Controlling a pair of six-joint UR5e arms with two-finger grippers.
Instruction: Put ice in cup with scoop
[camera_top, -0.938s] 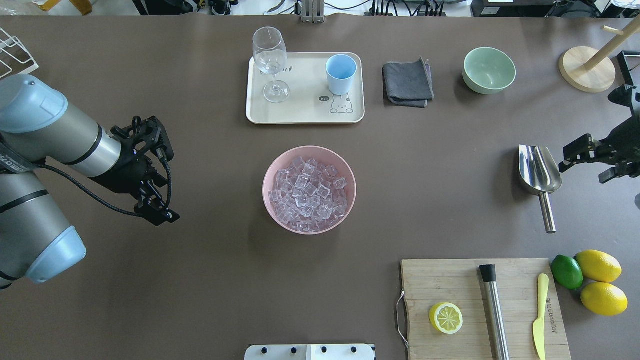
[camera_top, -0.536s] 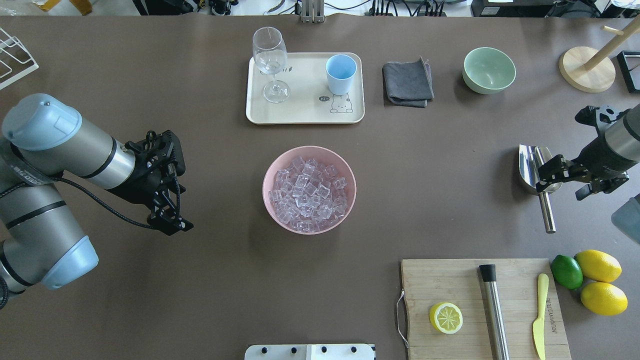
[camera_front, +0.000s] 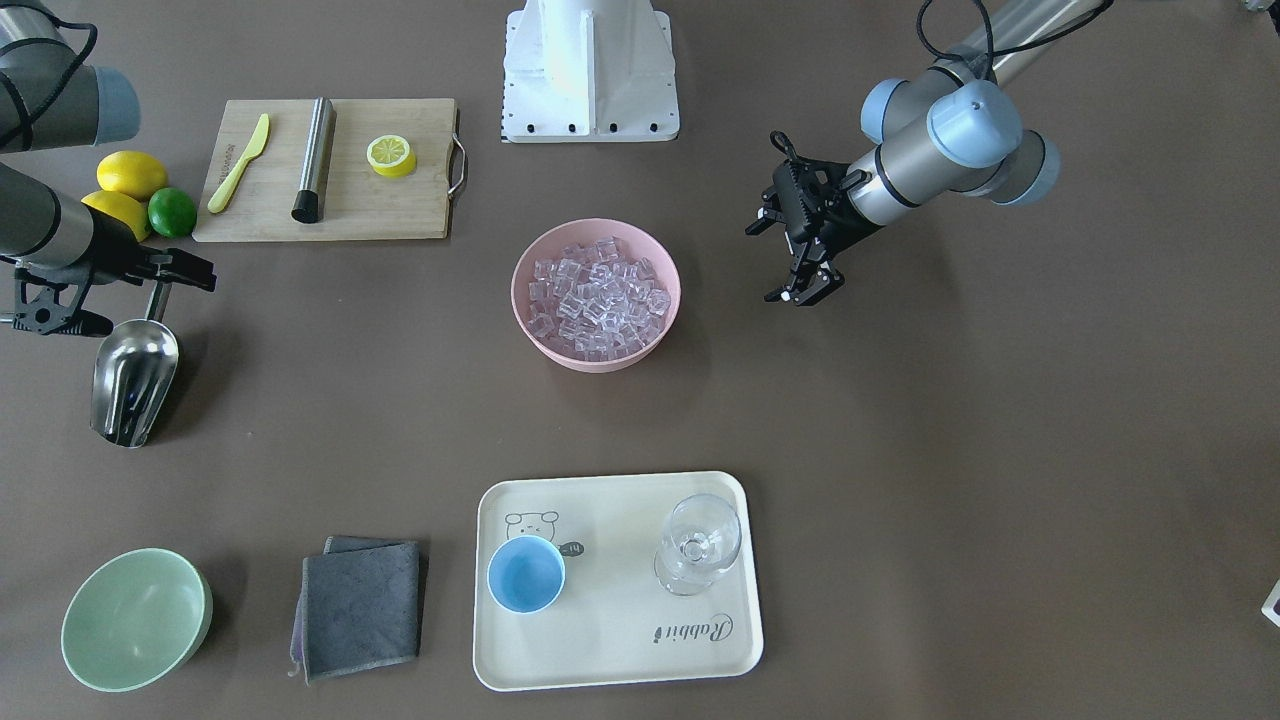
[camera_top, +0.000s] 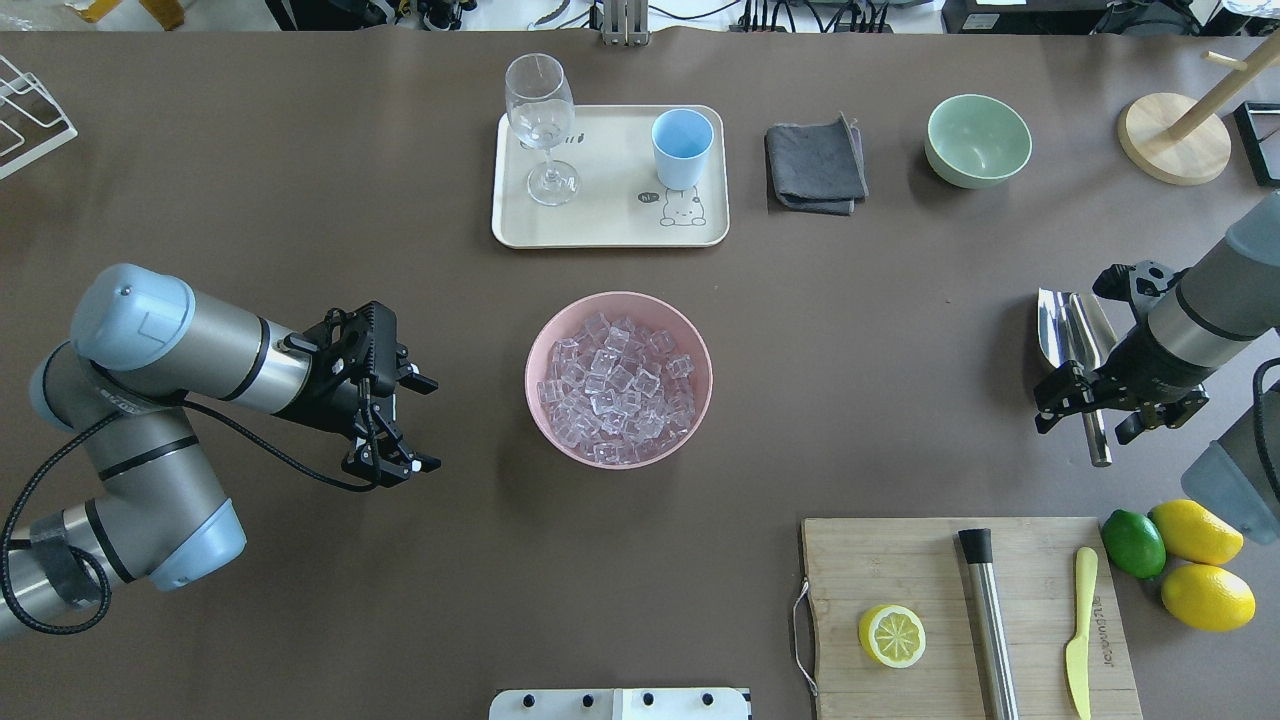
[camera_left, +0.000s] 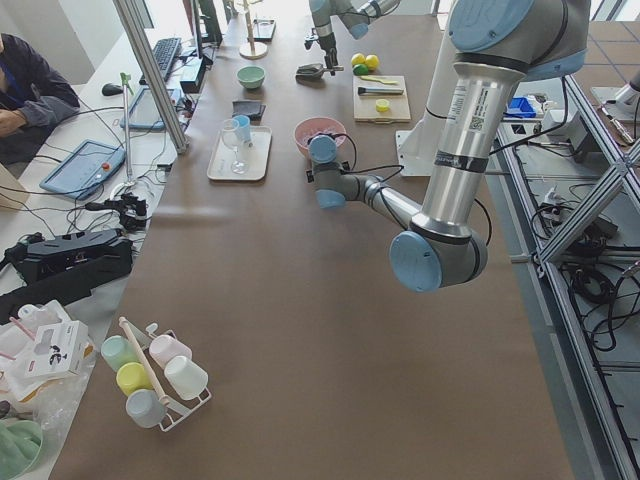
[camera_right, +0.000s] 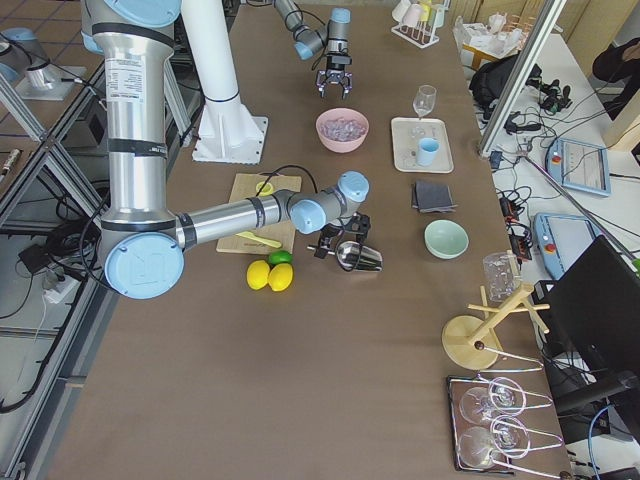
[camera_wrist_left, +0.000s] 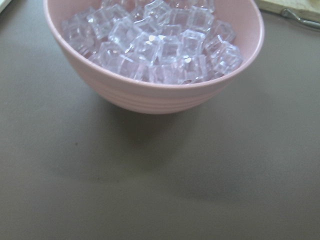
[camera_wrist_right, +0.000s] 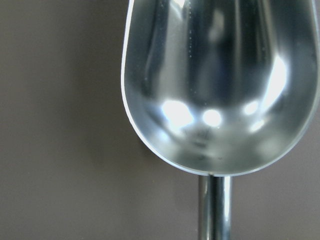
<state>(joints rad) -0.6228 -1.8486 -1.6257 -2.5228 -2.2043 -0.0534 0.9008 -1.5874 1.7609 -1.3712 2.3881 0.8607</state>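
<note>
At the left of the overhead view, the left gripper is hanging over the matte brown table with its black jaws spread wide and nothing between them, and it is pointing toward the pink bowl. That bowl, round and smooth with a faintly ribbed outer wall, is sitting at the table's middle and holding the ice: a heap of clear, glassy cubes with sharp edges and bright glints, reaching nearly to the rim. Behind it, a cream rounded-corner tray with a cartoon print is carrying a clear stemmed wine glass and, just beside it, the cup, a small light-blue handleless round that is standing upright and showing no ice inside. Further right, a folded dark-grey cloth and a pale green glossy bowl are lying along the far side.

Near the right edge, the scoop is lying flat on the table, trough up. Its polished steel is mirroring the light, the trough is rounded and empty, and a short straight tube is forming the handle. The right gripper is hovering over that handle, its jaws apart on either side and not clamped on it. In the near right corner, a bamboo cutting board is lying.
</note>
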